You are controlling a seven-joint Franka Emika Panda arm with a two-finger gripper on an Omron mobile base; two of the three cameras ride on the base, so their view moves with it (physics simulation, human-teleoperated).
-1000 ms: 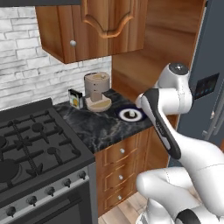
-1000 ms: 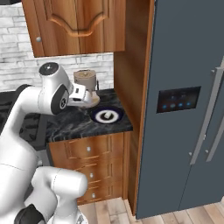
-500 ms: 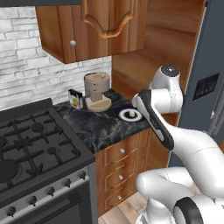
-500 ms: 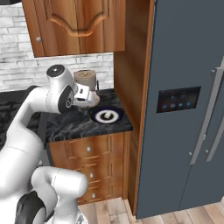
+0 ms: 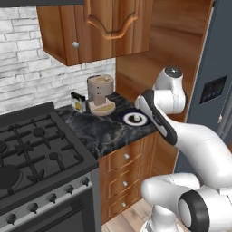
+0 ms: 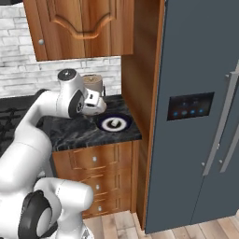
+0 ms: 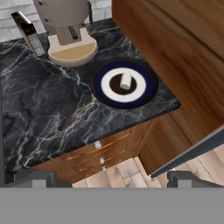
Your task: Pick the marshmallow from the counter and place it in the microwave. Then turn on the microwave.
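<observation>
Approach step, pick not begun. Marshmallow (image 7: 125,81) on round plate (image 7: 146,94) near counter (image 7: 52,118) right edge. Gripper (image 7: 111,177) spread, empty, high above; next descend over marshmallow.

We see a whitish marshmallow (image 7: 126,81) on a plate (image 7: 144,94) ringed dark blue and white with a dark centre. The counter (image 7: 52,118) is black stone veined with white, over brown wooden drawers (image 7: 94,155) with pale knobs. The appliance (image 7: 70,26) is beige, the fridge (image 6: 196,116) slate grey.
</observation>
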